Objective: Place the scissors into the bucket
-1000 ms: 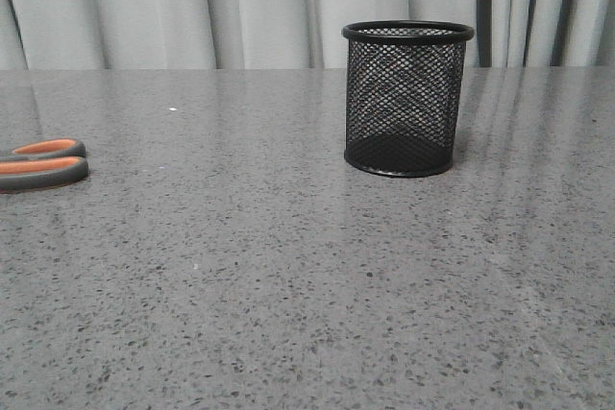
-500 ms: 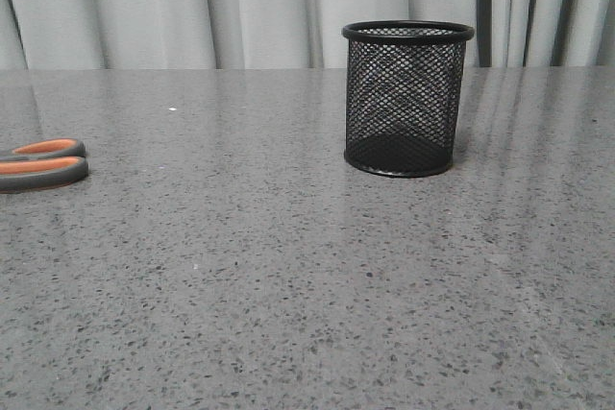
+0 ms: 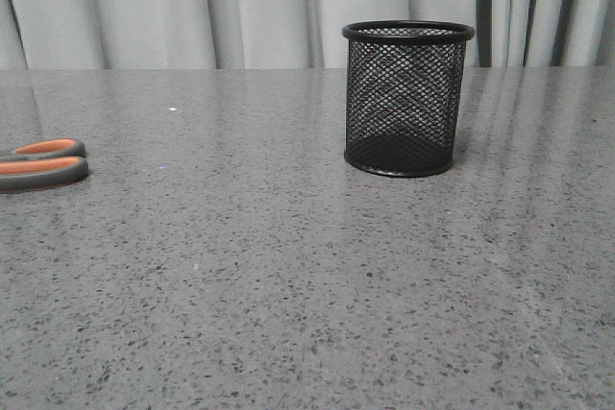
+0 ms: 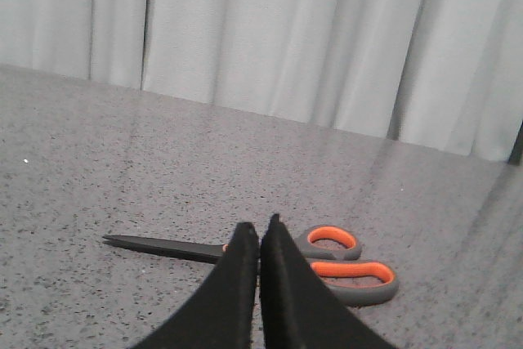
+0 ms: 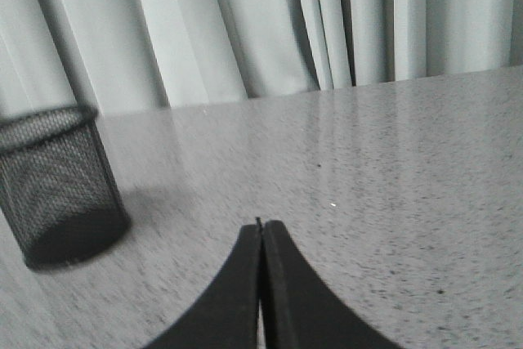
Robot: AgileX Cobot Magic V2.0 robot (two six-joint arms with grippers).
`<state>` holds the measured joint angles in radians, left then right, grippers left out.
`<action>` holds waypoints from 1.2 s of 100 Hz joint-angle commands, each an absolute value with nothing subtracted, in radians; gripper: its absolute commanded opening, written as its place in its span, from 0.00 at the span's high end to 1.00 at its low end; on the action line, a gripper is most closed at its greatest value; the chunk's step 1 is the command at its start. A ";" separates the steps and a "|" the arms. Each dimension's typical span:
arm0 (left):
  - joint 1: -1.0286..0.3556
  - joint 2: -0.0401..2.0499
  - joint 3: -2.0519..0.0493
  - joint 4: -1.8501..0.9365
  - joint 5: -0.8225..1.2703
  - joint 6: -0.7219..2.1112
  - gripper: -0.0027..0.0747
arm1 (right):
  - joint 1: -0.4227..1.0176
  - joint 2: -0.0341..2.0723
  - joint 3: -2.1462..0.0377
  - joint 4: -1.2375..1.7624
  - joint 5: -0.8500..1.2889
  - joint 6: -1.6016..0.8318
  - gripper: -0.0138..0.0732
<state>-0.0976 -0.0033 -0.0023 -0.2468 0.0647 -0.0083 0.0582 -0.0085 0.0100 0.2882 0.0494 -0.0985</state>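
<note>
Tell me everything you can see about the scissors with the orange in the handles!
The scissors with grey oval handle loops lined in orange lie flat on the speckled grey stone-look table, blades shut into one slim dark point. The handles look like plastic or rubber and the blades like dark metal. In the front view only the handles show, at the table's far left edge. Nothing touches them; the left tool, shut, hovers just in front in the wrist view.

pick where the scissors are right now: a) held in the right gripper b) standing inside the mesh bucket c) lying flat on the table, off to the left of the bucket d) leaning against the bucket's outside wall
c: the scissors lie flat on the table at the left edge of the front view, well apart from the bucket, which is empty; the left gripper is shut in front of them, holding nothing.
</note>
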 commanded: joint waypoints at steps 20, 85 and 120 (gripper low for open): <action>-0.106 -0.027 0.019 -0.578 -0.065 -0.014 0.99 | 0.053 -0.032 0.024 0.585 -0.071 -0.102 0.92; -0.106 0.392 -0.613 -0.277 0.546 0.089 0.99 | 0.053 0.460 -0.518 0.455 0.479 -0.108 0.89; -0.106 0.668 -0.853 -0.276 0.777 0.170 0.99 | 0.053 0.699 -0.735 0.426 0.700 -0.190 0.89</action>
